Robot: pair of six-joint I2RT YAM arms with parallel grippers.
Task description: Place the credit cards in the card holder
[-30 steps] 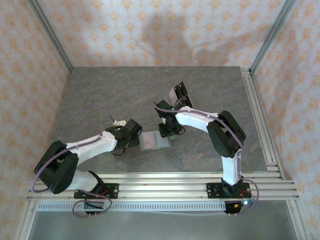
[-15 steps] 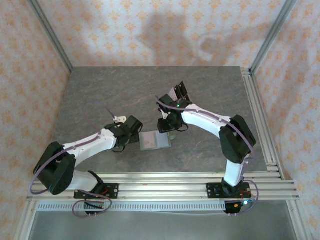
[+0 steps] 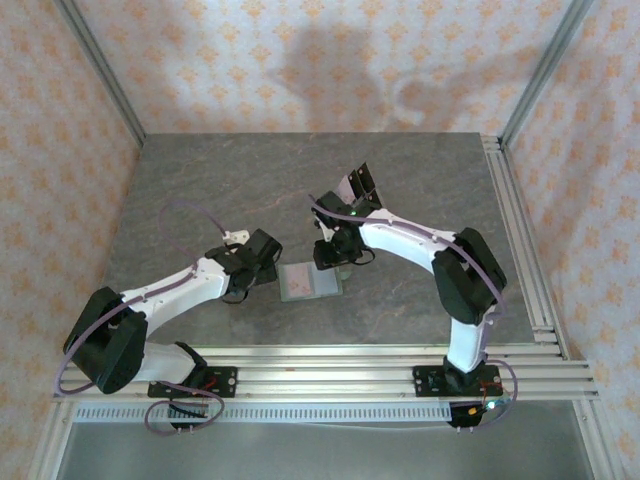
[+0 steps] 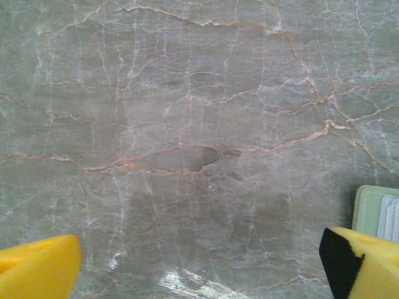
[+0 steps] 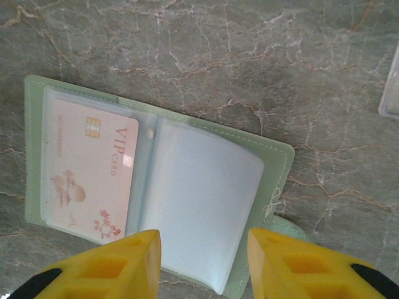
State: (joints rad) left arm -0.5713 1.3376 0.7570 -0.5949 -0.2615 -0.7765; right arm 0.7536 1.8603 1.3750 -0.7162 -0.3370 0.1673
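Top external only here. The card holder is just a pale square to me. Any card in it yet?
Observer: Yes. The card holder lies open, with one pink VIP card tucked behind clear plastic.
Operator: Right claw carrying the next one?
Observer: No. The right claw is open, nothing between its fingers, above the holder's empty sleeve.

Pale sage-green folding wallet [image 4: 374, 208] runs off the left wrist view's right edge, corner behind a yellow fingertip [image 4: 368, 268]; pale sleeve edges showing
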